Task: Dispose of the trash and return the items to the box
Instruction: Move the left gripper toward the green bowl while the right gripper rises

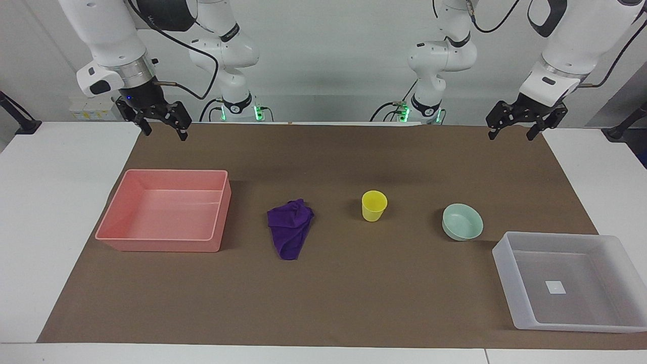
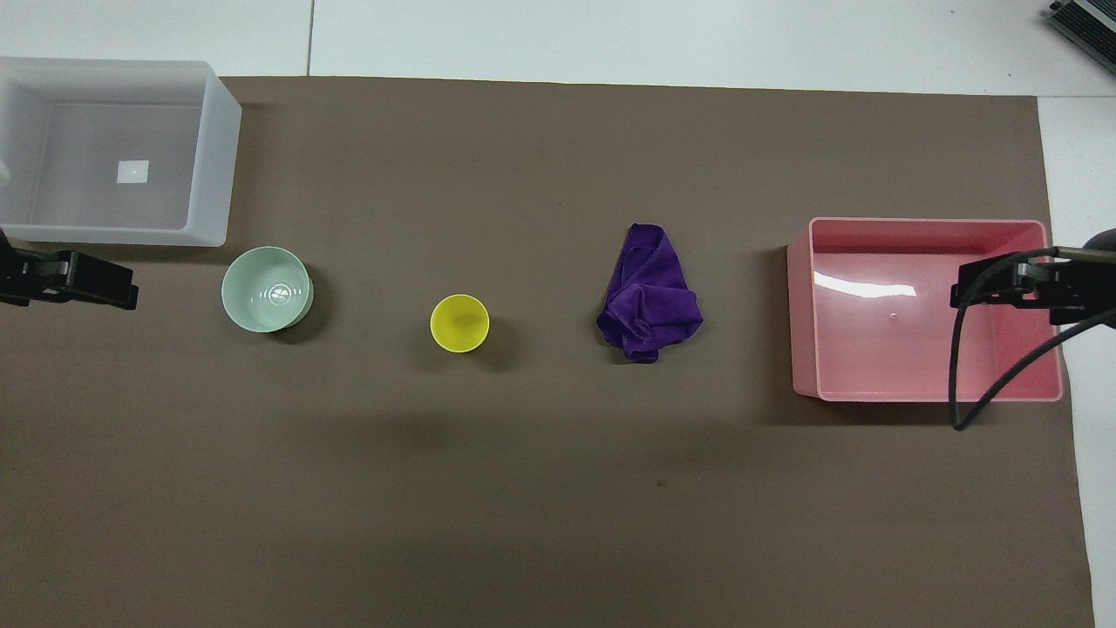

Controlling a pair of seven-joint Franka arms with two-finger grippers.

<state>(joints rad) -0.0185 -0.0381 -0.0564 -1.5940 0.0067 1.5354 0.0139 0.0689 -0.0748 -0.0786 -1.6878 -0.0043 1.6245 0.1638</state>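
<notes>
Basically the surface (image 1: 354,303) is a white top with a brown mat over most of it. Largest thing on it is the box (image 1: 505,263), translucent whitish tray with low walls and a small white label (image 1: 555,287) on its floor, sitting at the left arm's end of the surface, farther from the robots than everything else, nothing inside. Pink bin (image 1: 116,222) sits at the right arm's end, also holding nothing. Between the two, a loose row, all apart from each other: purple cloth (image 1: 290,228), crumpled with folds, just beside the pink bin; yellow cup (image 1: 374,206) upright, mouth up, mid-surface; mint bowl (image 1: 462,222) upright, near the box's nearer corner but not touching it. All three lie on the mat, none in the box or bin.

Both arms wait, raised off the surface. Left gripper (image 1: 514,129) hangs over the mat near the mint bowl at the left arm's end, fingers (image 1: 493,132) spread apart, grasping nothing. Right gripper (image 1: 163,128) hangs over the pink bin at the right arm's end, fingers (image 1: 183,132) released and spread, grasping nothing.
</notes>
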